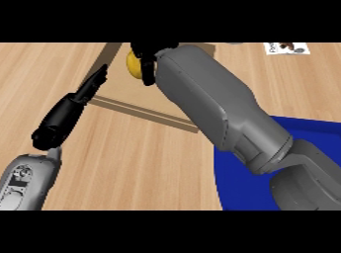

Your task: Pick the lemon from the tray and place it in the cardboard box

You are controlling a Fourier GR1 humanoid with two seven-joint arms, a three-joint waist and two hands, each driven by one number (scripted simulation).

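Note:
The yellow lemon [133, 65] shows at the top, held over the cardboard box [133, 106], with my right hand [148, 59] curled round it; most of the fruit is hidden by the black fingers. My right forearm stretches from the lower right across the box's right half. The blue tray [326, 136] lies at the lower right, partly under that arm. My left hand [70, 111] lies at the box's left wall, fingers straight and pointing up towards the box's far corner, holding nothing.
A small white printed card [286, 48] lies on the wooden counter [34, 74] at the top right. Bare wood stretches left of the box and between the box and the tray.

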